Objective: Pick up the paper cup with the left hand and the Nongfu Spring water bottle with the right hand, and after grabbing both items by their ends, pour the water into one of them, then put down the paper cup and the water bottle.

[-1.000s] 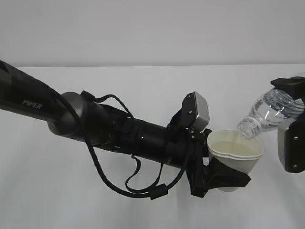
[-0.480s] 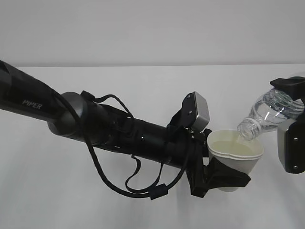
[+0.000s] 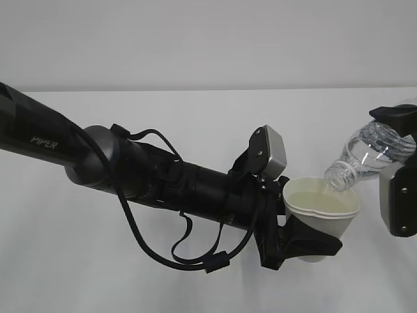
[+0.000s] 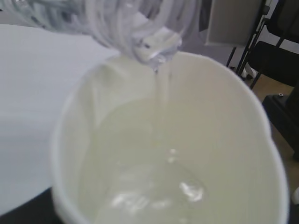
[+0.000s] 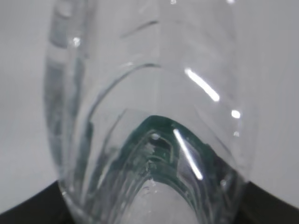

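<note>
**Pour continues, scene almost unchanged**

The black tubular left hand [image 3: 306, 244] lettered "PIPER" still clamps the small white paper cup [image 3: 322, 212] near its base, jaws partly open around it, above the white table [image 3: 195, 130]. The black right hand [image 3: 401, 156] with its grey block keeps its grip on the clear ribbed Nongfu Spring water bottle [image 3: 368, 153], tilted neck-down with its mouth just over the cup's right rim. Compared with a second ago, the bottle and cup sit in practically the same place. In the left wrist view a thin stream of water [image 4: 161, 88] falls from the bottle neck into the pool inside the cup's cream interior.
</note>
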You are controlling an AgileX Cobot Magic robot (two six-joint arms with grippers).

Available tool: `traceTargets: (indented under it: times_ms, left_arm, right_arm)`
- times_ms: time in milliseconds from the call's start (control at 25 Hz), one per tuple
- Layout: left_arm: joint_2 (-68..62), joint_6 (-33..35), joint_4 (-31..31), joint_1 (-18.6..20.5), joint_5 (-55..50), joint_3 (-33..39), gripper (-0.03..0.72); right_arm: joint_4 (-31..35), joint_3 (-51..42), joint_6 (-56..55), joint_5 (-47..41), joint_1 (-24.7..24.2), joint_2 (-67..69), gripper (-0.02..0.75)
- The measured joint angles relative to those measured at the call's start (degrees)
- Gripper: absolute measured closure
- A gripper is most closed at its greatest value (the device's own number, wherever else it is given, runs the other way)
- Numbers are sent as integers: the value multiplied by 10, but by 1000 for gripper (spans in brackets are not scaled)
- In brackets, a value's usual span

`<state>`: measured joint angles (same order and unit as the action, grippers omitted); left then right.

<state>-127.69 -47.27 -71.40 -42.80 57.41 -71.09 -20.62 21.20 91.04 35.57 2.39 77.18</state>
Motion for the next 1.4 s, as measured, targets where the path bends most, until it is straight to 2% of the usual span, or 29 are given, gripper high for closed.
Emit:
traceTargets:
  times_ms: [640, 1400]
  left_arm:
    - [0, 0, 0, 0, -1, 0, 253]
    - [0, 0, 5, 0, -4, 0, 253]
  right_arm:
    - [0, 0, -6, 0, 0, 0, 310]
    - [0, 0, -162, 5, 0, 14, 310]
